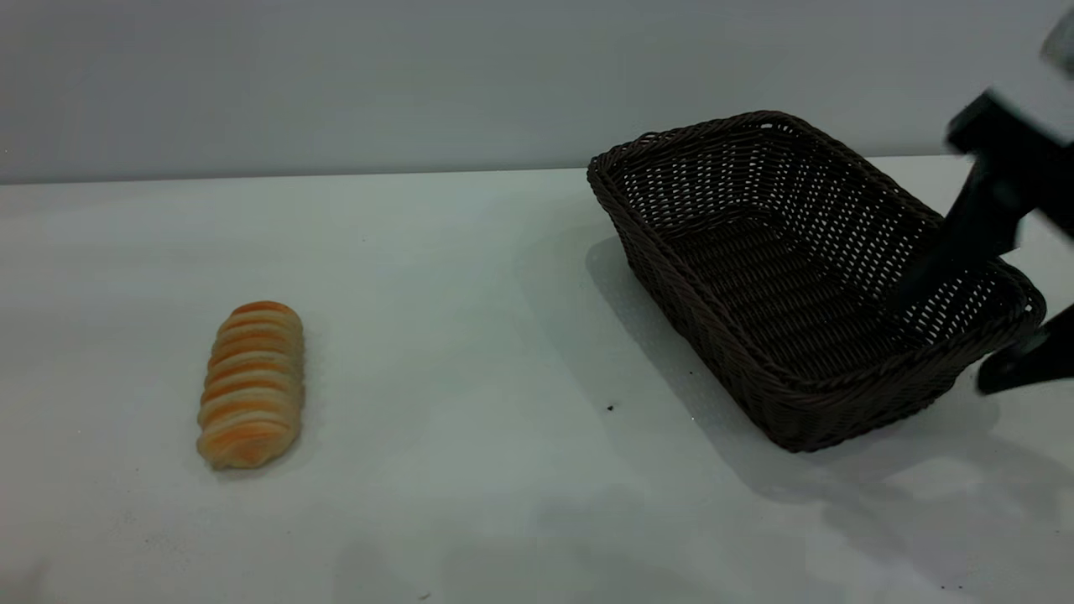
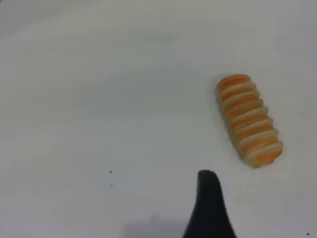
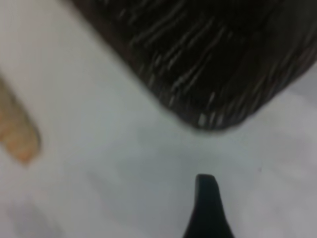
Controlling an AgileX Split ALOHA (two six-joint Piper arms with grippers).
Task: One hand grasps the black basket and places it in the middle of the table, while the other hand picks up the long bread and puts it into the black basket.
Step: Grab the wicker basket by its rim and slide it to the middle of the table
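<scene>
While the right hand point(image 1: 990, 310) straddles the black basket point(image 1: 805, 277) at its right wall, open and gripping nothing, you should pinch that stiff, light braided rim. The soft long bread point(image 1: 252, 383) lies well left on the desk point(image 1: 470, 335); grip it gently across the middle. The left hand point(image 2: 209, 208) is open.

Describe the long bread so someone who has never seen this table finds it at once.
Start from the wide white-grey table: the black basket sits on its right side with the right gripper at its rim. The long bread lies alone, far left of the basket. It is the only pale, orange-ridged oblong roll, much smaller than the dark wicker basket.
</scene>
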